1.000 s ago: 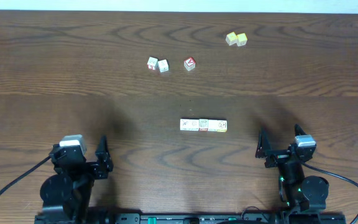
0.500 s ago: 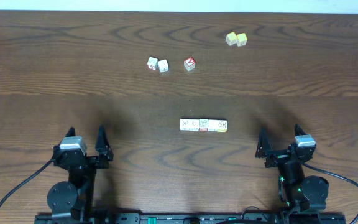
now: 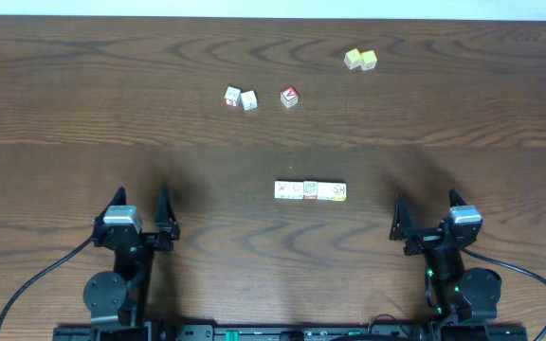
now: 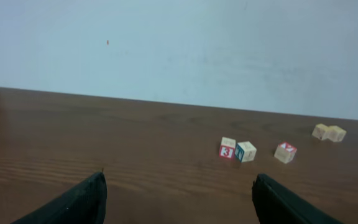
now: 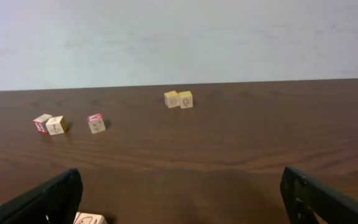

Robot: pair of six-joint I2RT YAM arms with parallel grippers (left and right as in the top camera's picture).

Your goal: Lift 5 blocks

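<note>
A straight row of several small cream picture blocks lies side by side at the table's middle. One end block pokes in at the bottom left of the right wrist view. The row does not show in the left wrist view. My left gripper is near the front edge, left of the row, open and empty. My right gripper stands to the right of the row, also open and empty. Both wrist views show wide-apart black fingertips with bare wood between them.
Farther back sit two picture cubes together, a red-faced cube with a white mark, and a pair of yellow picture cubes. A pale wall rises behind the table's far edge.
My left gripper has moved forward from the front edge and slightly right, still open. The right arm and all the cubes are where they were.
</note>
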